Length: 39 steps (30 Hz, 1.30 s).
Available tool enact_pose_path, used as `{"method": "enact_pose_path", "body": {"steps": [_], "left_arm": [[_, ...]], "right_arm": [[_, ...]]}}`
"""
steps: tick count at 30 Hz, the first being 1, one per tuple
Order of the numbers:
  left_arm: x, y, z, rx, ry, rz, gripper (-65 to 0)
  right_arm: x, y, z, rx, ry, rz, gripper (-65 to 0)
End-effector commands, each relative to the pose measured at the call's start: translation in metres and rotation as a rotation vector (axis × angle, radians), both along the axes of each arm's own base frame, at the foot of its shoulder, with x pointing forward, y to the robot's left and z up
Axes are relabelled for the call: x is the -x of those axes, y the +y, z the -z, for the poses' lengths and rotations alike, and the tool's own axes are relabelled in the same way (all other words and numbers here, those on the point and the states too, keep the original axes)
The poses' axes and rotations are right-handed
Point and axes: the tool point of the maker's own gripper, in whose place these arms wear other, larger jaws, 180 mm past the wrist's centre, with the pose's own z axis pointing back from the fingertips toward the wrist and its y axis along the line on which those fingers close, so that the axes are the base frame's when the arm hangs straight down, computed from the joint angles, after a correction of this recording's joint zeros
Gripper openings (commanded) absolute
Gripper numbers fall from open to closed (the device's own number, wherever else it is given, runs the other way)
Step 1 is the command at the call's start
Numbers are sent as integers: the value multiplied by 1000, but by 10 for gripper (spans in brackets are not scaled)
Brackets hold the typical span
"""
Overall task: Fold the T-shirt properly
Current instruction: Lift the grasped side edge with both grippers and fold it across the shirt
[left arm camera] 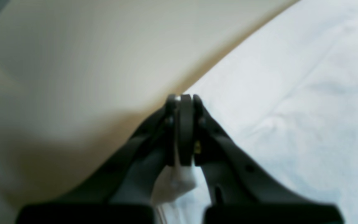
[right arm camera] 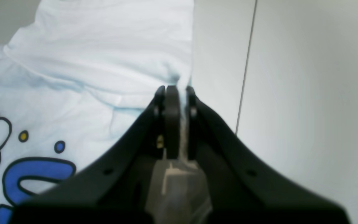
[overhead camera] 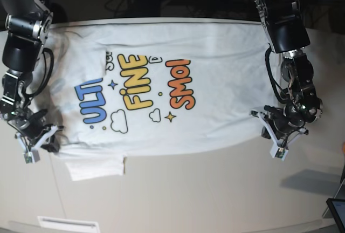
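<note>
The large white short-sleeved cotton T-shirt [overhead camera: 161,82], printed with blue, yellow and orange lettering, clouds and stars, lies spread print-side up across the pale grey desk [overhead camera: 205,190], its length running left to right in the base view. My left fingers [left arm camera: 180,99], at the right in the base view, are pressed together on a pinch of white cloth at the shirt's edge [left arm camera: 174,180], with the pale desk to one side and the shirt's fabric to the other. My right fingers [right arm camera: 174,90], at the left in the base view, are likewise closed on the shirt's edge, a thin fold of white cloth caught between them beside the bare desk. One sleeve [overhead camera: 97,167] lies flat near that corner.
</note>
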Motion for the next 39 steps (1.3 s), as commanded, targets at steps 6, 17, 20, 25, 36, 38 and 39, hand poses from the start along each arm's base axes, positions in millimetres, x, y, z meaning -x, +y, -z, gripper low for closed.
{"method": "enact_pose_path", "body": {"steps": [6, 17, 20, 25, 36, 38, 39], "left_arm": [[-4, 10, -34, -66, -86, 15, -650], [16, 9, -32, -109, -74, 34, -650], [20, 12, -31, -123, -68, 36, -650], [29, 14, -38, -162, -80, 52, -650], [49, 7, -34, -185, -70, 81, -650], [47, 4, -42, -194, -95, 88, -650], [47, 4, -46, -200, -106, 92, -650]], "right_arm": [[-8, -7, -34, 44, -79, -11, -650], [8, -8, -24, 73, -54, -19, -650], [10, -8, -26, 88, -46, -23, -650], [15, -7, -32, 112, -65, -32, -650], [31, -11, -20, 117, -42, -22, -650], [33, -13, -19, 83, -50, 13, -650], [33, -15, -21, 72, -59, 28, -650]]}}
